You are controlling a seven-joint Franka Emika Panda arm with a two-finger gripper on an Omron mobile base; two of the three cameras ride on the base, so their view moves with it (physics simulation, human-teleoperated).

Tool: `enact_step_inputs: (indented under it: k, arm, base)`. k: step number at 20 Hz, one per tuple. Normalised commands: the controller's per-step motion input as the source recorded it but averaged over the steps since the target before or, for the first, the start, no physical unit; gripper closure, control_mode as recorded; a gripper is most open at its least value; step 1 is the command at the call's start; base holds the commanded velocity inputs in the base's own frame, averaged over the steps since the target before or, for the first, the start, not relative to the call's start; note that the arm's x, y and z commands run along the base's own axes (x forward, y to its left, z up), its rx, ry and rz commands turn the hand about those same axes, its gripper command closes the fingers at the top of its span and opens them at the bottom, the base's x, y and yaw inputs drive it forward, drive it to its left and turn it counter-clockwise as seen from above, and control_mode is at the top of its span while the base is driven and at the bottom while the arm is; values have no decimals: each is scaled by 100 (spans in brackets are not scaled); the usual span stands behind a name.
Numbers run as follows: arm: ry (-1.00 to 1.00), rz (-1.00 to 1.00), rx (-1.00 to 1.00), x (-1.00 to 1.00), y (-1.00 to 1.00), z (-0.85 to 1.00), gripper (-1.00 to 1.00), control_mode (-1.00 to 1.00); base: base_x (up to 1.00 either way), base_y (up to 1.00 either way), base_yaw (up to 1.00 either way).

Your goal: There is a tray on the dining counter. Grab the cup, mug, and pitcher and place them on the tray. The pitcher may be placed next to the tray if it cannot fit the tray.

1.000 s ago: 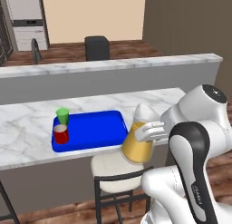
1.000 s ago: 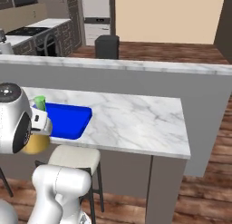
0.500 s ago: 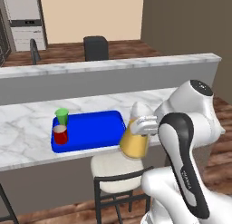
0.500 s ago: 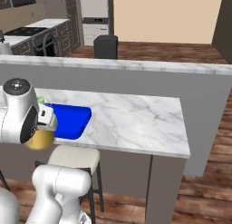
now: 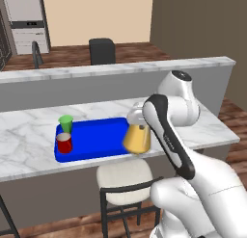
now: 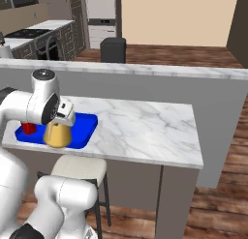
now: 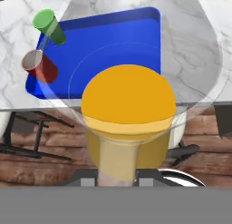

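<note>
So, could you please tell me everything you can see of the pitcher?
The pitcher is clear glass with a wide base, a narrower neck and orange-yellow liquid inside. It hangs roughly upright, held near its top in the claw, over the tray's front right corner at the counter edge. Whether its base touches the tray is unclear.

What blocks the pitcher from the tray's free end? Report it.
Nothing visible does. The pitcher, held by the gripper, hangs at the tray's near right edge. The cup and mug stand at the left end, leaving the blue surface beside the pitcher bare.
</note>
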Motion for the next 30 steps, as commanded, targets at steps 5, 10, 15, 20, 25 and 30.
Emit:
enact_step_inputs:
  k: [5, 10, 15, 20, 25, 30]
  arm:
    - [14, -6, 0, 100, 17, -20, 100, -100]
    - [12, -5, 0, 100, 27, -20, 100, -100]
    - [8, -5, -3, 97, 33, -15, 100, -100]
    - [2, -6, -8, 80, 29, -11, 100, -100]
    - [0, -5, -11, 52, 25, -3, 100, -100]
    - [0, -3, -6, 34, 21, -16, 100, -100]
  base:
    - [0, 0, 0]
    - [0, 0, 0]
    - [0, 0, 0]
    - [0, 0, 0]
    - [0, 0, 0]
    - [0, 0, 0]
